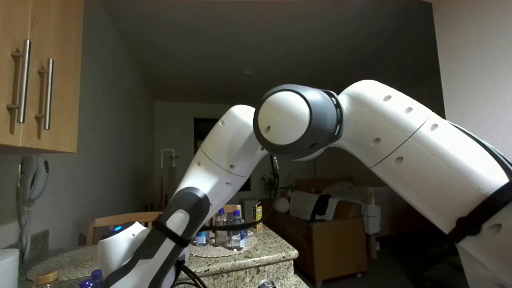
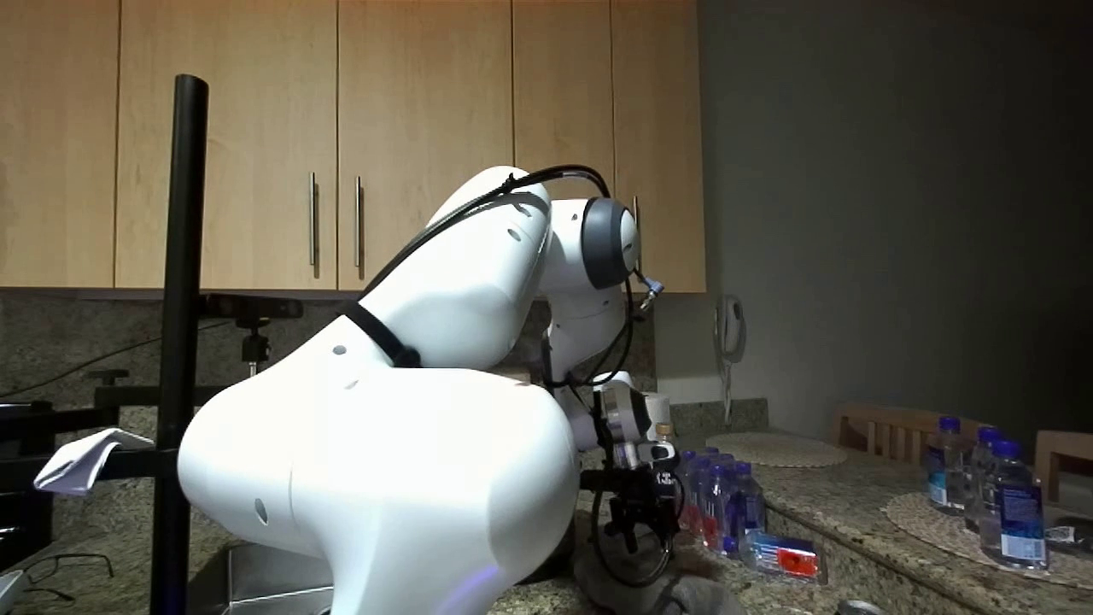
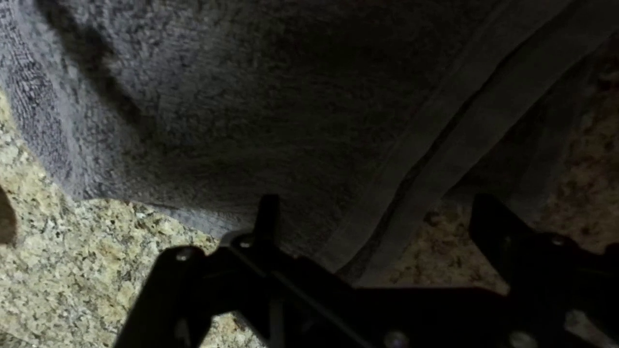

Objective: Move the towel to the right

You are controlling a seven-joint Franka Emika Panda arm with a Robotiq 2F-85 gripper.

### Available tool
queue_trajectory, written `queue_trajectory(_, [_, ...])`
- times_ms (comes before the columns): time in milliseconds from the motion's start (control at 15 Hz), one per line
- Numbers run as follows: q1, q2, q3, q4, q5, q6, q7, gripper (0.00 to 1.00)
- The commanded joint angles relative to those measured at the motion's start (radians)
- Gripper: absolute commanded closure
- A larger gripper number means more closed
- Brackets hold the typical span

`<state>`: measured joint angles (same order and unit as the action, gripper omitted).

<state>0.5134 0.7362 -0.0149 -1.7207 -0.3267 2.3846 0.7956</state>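
A grey towel [image 3: 232,96] with a lighter hem band fills most of the wrist view, lying crumpled on the granite counter. The same towel [image 2: 704,594] shows at the bottom of an exterior view, partly behind the gripper's cable and cut off by the frame edge. My gripper [image 3: 376,205] is open, its two black fingers wide apart. The left finger appears over the towel, the right one near the towel's edge; the hem band and bare counter show between them. The gripper [image 2: 634,538] appears just above the towel in an exterior view. Whether a finger touches the towel I cannot tell.
Several blue-capped bottles [image 2: 721,504] stand beside the gripper, with one bottle [image 2: 781,555] lying down. More bottles [image 2: 1012,504] stand on a woven mat on the raised counter [image 2: 862,530]. A can [image 2: 858,608] and a sink [image 2: 277,576] are near the bottom.
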Motion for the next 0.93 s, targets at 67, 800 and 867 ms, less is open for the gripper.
queue_trajectory(67, [-0.005,0.043,-0.007,0.018,0.046,0.093,0.095,0.00])
queue_trajectory(800, [0.058,0.124,-0.114,0.064,0.034,0.131,0.262,0.00])
queue_trajectory(867, [0.053,0.131,-0.114,0.066,0.038,0.133,0.262,0.00])
